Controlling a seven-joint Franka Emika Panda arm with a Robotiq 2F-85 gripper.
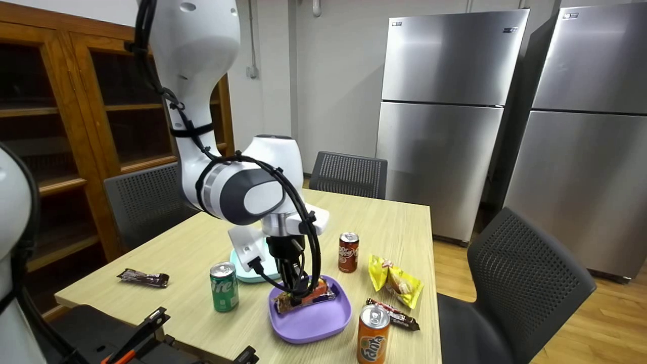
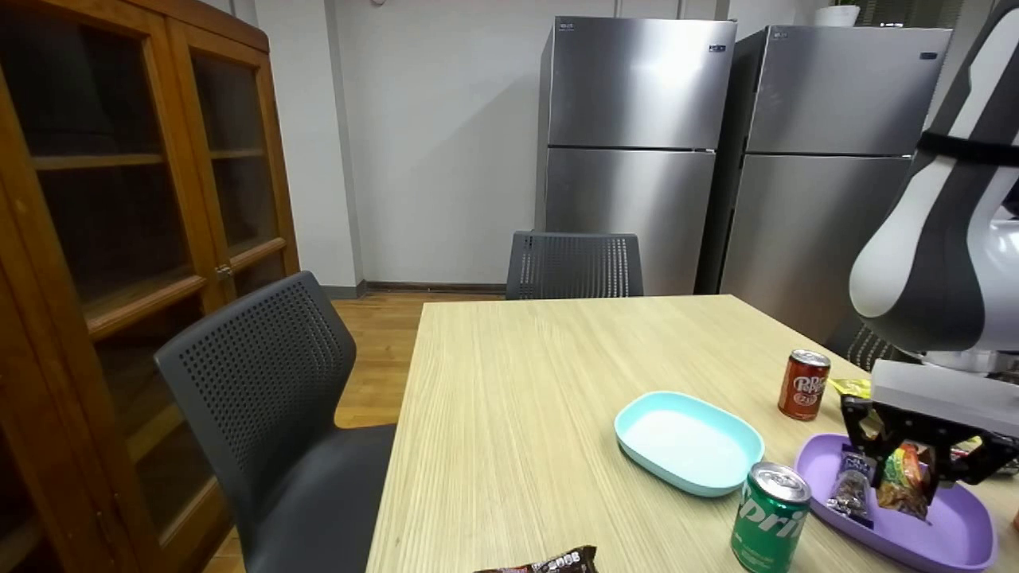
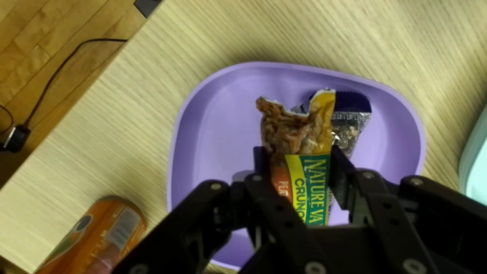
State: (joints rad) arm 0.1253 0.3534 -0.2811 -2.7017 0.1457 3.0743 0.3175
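Gripping a granola bar (image 3: 300,163) within the outline of the purple tray (image 3: 220,133)

Clamping the fingers (image 3: 340,173) on the granola bar from both sides, near the middle of the wrist view, with the crumpled end of its wrapper toward the top of the frame. Done, judging by the frames: taking hold of the bar and having it above the tray. Not yet done: letting go. Hanging clear of the tray's floor; cannot tell whether lifting or lowering. Lying in the tray, partly covered by the bar and showing at its right in the wrist view: a dark packet (image 3: 352,121). Lying out on the bench (image 2: 509,398), apart from the fingers: a dark-wrapped bar (image 1: 397,313) and a yellow packet (image 1: 397,280) at the lower right of an exterior view, and a brown bar (image 1: 143,278) at its lower left. Standing around the tray there: a green can (image 1: 225,290), a brown can (image 1: 349,255) and an orange can (image 1: 373,338).

Reaching in with the arm (image 1: 230,192) from the upper left of that same view, folding near the centre and pointing the fingers nearly straight down over the tray.
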